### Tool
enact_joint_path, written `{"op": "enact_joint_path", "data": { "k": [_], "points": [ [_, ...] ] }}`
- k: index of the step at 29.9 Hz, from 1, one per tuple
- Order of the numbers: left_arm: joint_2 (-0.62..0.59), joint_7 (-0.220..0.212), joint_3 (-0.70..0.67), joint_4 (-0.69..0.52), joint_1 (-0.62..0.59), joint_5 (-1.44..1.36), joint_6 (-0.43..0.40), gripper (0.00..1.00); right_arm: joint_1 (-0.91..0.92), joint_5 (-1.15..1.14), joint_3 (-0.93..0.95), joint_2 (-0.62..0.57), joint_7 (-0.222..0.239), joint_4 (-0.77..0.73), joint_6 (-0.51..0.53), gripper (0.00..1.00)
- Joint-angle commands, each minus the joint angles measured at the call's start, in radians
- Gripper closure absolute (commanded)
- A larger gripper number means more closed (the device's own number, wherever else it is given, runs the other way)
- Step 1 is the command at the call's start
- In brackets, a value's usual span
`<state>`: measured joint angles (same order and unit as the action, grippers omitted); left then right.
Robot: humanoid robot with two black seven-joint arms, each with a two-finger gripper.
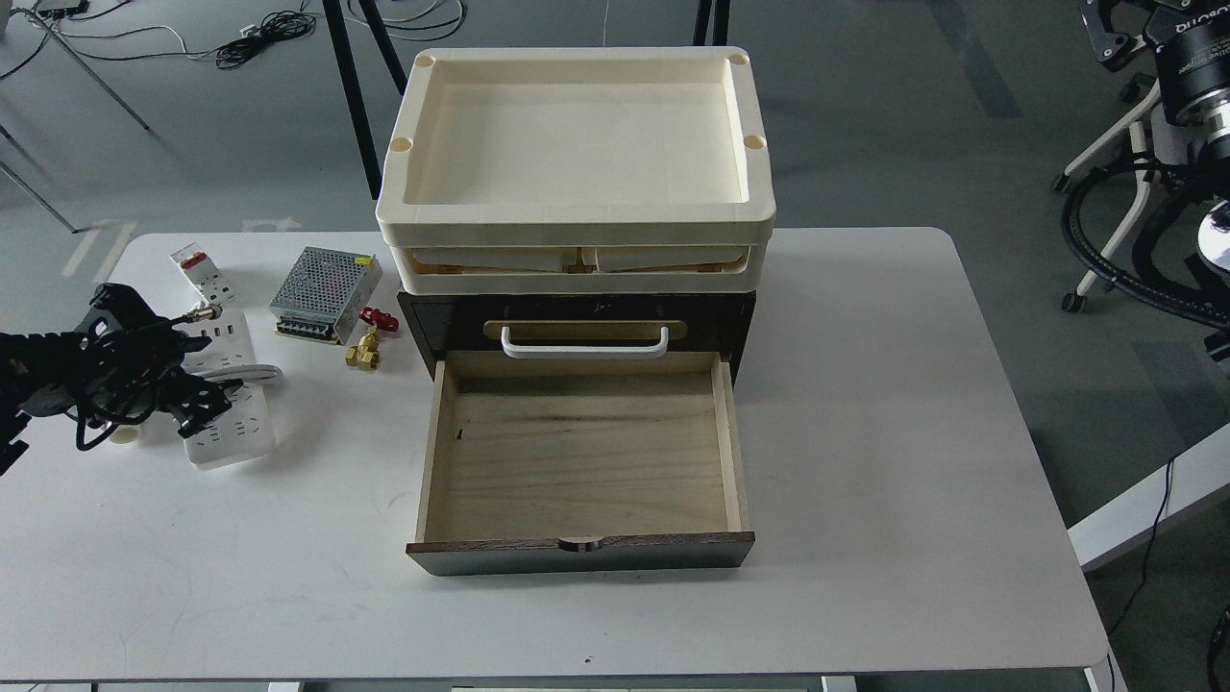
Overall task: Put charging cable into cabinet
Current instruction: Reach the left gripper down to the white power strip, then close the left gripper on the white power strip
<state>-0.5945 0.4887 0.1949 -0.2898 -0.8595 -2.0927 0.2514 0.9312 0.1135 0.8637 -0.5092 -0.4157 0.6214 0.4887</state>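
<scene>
The charging cable, a white power strip with its thick white cord beside it, lies flat on the table at the left. My left gripper is low over the strip's left half. It is dark and tangled with cables, so I cannot tell its fingers apart. The cabinet is dark brown and stands at the table's middle. Its lower drawer is pulled out and shows a bare pale wood floor. A white bar handle marks the upper drawer. My right gripper is out of view.
Two stacked cream trays sit on the cabinet. A perforated metal power-supply box and a brass valve with a red handle lie between the strip and the cabinet.
</scene>
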Motion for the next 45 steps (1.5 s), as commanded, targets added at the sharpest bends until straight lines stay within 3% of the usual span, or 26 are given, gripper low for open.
{"op": "enact_joint_path", "data": {
  "k": [1, 5, 17, 30, 45],
  "points": [
    [0.001, 0.0, 0.0, 0.0, 0.0, 0.0, 0.006, 0.42, 0.0, 0.002, 0.001, 0.0, 0.0, 0.0, 0.0, 0.01],
    [0.004, 0.0, 0.0, 0.0, 0.002, 0.002, 0.009, 0.44, -0.002, 0.0, 0.008, -0.006, 0.0, 0.0, 0.0, 0.01],
    [0.007, 0.0, 0.0, 0.001, 0.017, 0.0, 0.031, 0.68, -0.003, 0.0, 0.009, -0.011, 0.0, -0.002, 0.0, 0.01],
    [0.016, 0.0, 0.001, 0.023, 0.025, 0.0, 0.08, 0.84, -0.009, 0.0, 0.009, -0.011, 0.0, -0.002, 0.0, 0.01],
    [0.044, 0.0, 0.038, 0.08, 0.025, 0.0, 0.152, 0.91, -0.017, 0.002, 0.011, -0.011, 0.0, -0.005, 0.0, 0.01]
  ]
}}
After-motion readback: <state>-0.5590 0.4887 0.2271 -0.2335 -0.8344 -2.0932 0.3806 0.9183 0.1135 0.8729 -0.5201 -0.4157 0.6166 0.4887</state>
